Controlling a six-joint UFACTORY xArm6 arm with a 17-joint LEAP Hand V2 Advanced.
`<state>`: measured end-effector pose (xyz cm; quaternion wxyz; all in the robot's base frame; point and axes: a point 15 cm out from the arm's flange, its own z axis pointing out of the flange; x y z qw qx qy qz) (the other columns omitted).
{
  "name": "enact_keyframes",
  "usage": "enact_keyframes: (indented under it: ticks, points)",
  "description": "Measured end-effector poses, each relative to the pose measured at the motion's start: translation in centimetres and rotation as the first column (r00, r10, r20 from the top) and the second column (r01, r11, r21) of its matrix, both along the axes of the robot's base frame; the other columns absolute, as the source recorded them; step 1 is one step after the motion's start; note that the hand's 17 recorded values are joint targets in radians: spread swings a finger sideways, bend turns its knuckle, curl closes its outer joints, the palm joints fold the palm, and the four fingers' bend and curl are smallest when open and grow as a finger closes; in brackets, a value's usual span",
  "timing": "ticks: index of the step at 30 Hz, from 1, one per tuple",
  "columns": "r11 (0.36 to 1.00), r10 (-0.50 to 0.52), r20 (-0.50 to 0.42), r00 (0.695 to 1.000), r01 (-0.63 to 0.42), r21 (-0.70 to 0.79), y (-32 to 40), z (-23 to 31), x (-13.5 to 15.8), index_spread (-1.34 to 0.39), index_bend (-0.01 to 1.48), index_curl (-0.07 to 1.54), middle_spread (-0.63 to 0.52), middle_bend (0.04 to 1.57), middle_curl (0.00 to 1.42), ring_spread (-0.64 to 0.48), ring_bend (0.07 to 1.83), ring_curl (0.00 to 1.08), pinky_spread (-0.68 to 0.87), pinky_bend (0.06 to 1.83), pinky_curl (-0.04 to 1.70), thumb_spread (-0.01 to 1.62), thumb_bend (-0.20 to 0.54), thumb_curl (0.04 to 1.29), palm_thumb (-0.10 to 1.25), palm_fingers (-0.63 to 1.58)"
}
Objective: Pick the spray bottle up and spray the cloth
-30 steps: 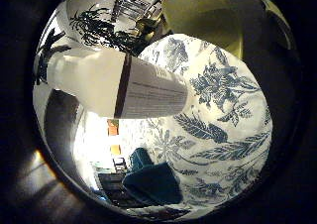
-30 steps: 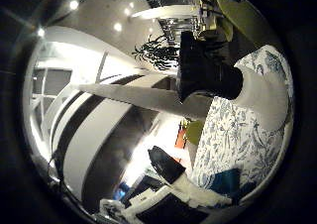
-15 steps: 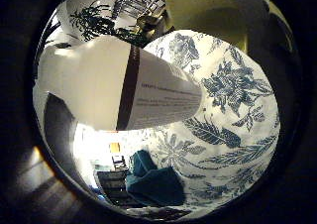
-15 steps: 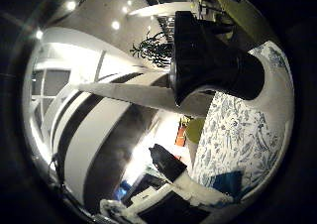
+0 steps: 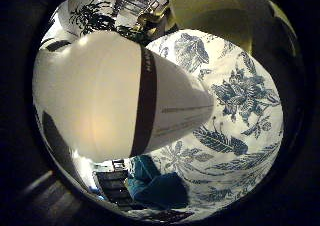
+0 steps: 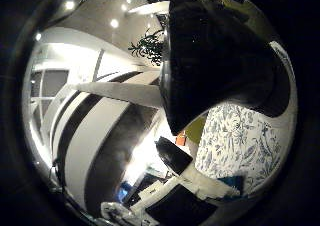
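I found the spray bottle (image 5: 120,96) close against the palm, filling much of the little finger side view, its body standing on the patterned tablecloth (image 5: 240,111). Its spray head (image 6: 215,61) sat equally close in the thumb side view, above the same tablecloth. The folded cloth (image 5: 160,188) lay on the tablecloth, beside the bottle's base and apart from it. A potted plant (image 5: 92,18) stood well behind the bottle, off the table. I could not tell from either view how the fingers stood.
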<state>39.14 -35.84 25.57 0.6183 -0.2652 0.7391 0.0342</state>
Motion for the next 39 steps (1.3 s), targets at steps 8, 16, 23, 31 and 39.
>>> enact_keyframes:
  ticks: [8,16,23,31,39]
  points:
    - [1.0,0.023,-0.01,1.0,-0.023,-0.005,1.0,-0.2,1.1,-0.09,0.16,0.26,0.19,0.32,0.36,0.21,0.42,0.28,0.33,0.36,0.3,1.03,-0.023,0.3,0.52,0.17]
    - [0.999,0.034,-0.012,0.999,-0.034,0.0,1.5,-0.9,1.5,-0.1,0.16,0.28,0.11,0.39,0.38,0.15,0.53,0.3,0.27,0.34,0.28,1.06,-0.015,0.34,0.63,0.37]
    - [1.0,0.03,-0.009,0.999,-0.031,-0.006,1.3,-1.0,1.4,-0.16,0.19,0.31,-0.04,0.55,0.45,-0.05,0.76,0.37,0.07,0.43,0.27,1.04,-0.011,0.42,0.79,0.65]
    - [0.999,0.005,0.037,0.999,-0.004,-0.032,0.5,-0.9,1.3,-0.3,0.22,0.43,-0.19,0.87,0.62,-0.2,1.03,0.5,-0.32,0.88,0.41,0.9,-0.022,0.51,0.88,1.24]
    - [0.998,-0.001,0.075,0.997,0.005,-0.057,0.4,-0.8,1.5,-0.33,0.37,0.61,-0.18,1.25,0.8,-0.21,1.35,0.64,-0.27,1.29,0.64,0.84,-0.027,0.55,0.94,1.12]
